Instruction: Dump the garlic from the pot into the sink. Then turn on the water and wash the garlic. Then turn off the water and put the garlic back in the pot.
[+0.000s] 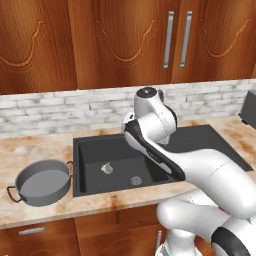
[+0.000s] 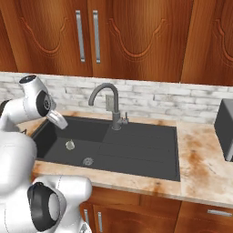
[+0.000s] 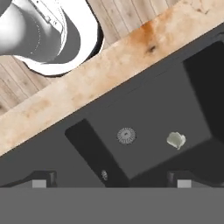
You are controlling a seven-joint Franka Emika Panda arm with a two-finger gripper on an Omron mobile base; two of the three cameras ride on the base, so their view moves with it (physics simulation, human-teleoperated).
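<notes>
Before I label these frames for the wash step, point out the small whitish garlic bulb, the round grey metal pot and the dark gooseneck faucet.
small whitish garlic bulb (image 1: 106,168), left base view, bulb's middle.
round grey metal pot (image 1: 57,190), left base view, front wall.
dark gooseneck faucet (image 2: 115,101), right base view, upright neck.

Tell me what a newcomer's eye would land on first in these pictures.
First the white arm, looming over the dark sink set in the counter. Next the small pale garlic, lying on the basin floor near the round drain. Then the empty grey pot on the counter left of the sink, and the dry faucet arching at the sink's back edge.
</notes>
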